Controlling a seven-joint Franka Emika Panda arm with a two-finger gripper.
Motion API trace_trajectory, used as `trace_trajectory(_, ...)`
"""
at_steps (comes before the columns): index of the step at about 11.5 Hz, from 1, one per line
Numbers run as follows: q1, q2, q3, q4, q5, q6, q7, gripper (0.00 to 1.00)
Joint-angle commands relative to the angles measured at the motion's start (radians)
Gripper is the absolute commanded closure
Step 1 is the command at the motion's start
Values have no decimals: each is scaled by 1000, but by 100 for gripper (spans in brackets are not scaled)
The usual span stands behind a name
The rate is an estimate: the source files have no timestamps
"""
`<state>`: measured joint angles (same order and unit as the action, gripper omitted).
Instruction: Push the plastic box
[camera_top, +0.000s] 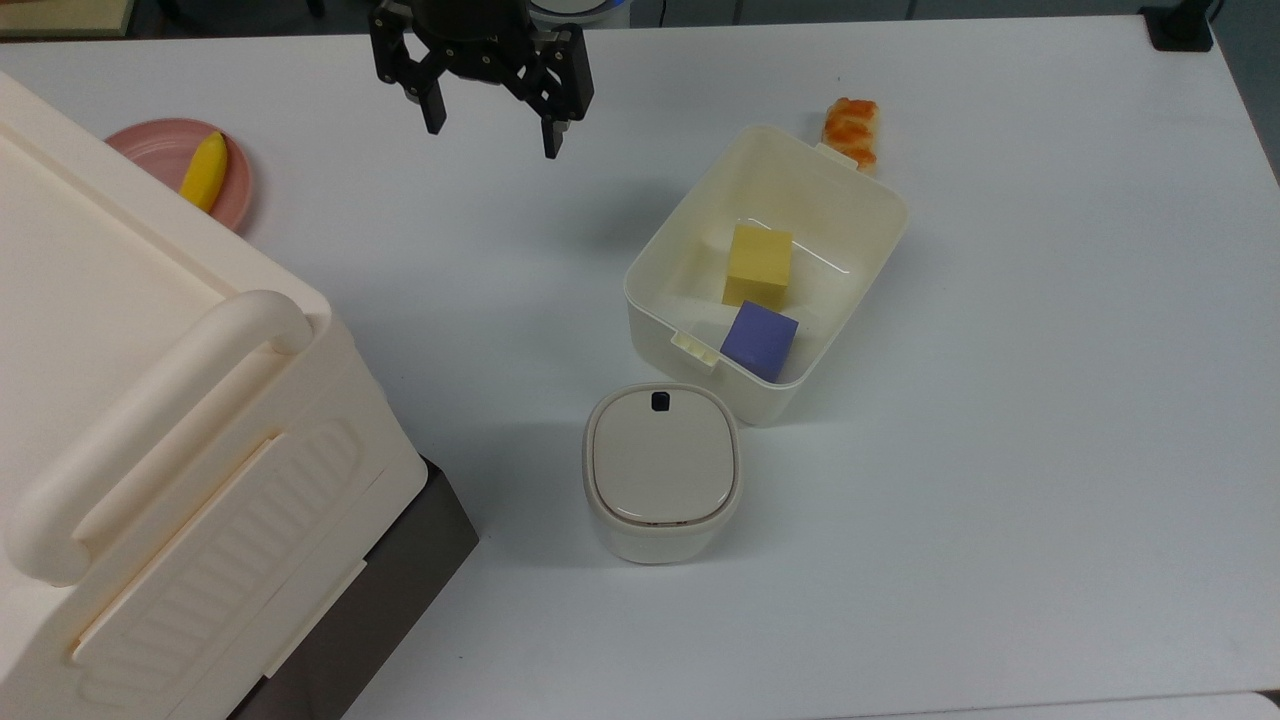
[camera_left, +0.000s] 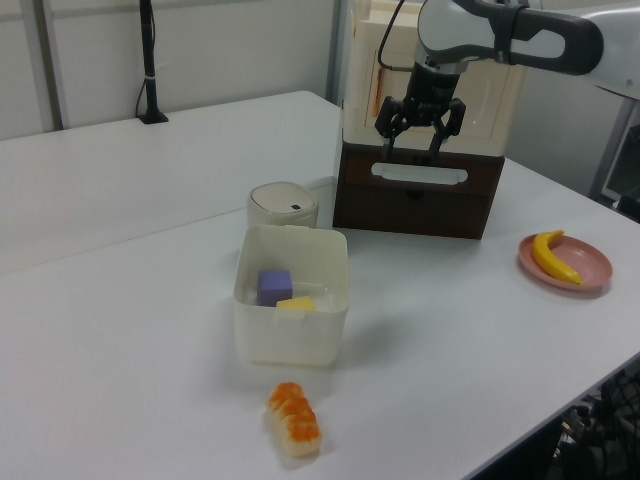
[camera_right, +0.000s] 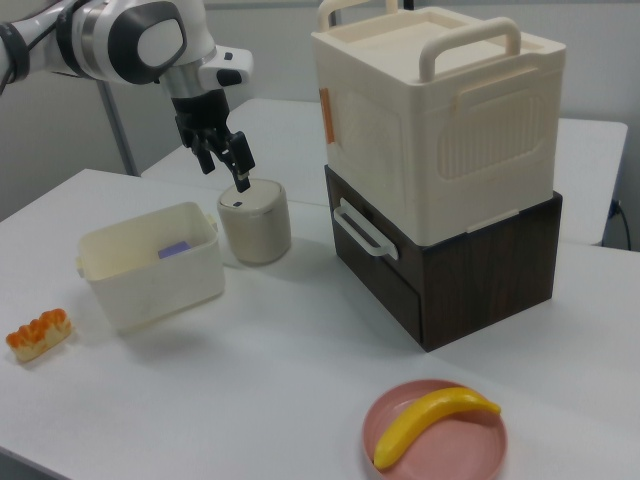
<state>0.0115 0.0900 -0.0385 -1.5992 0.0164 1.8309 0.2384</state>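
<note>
In the top view, the small lidded bin (camera_top: 662, 470) stands nearest, and just behind it sits the plastic box (camera_top: 690, 225), near the middle of the counter (camera_top: 1050, 420), with a yellow cube (camera_top: 758, 264) and a purple cube (camera_top: 759, 340) inside. Farther back, toward the counter's far edge, the claw (camera_top: 490, 140) hangs in the air with its fingers apart, holding nothing. It is well apart from the box, so I judge the push has not begun; approach and push are both left.
</note>
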Motion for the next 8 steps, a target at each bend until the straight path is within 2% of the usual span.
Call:
trace_trajectory(1, 1, -19, -6, 4, 22, -39, -153, 0)
trace_trajectory(3, -2, -39, -6, -11, 20, -76, -275, 0)
trace_trajectory(8, 2, -131, 0, -163, 16, -79, -666, 0)
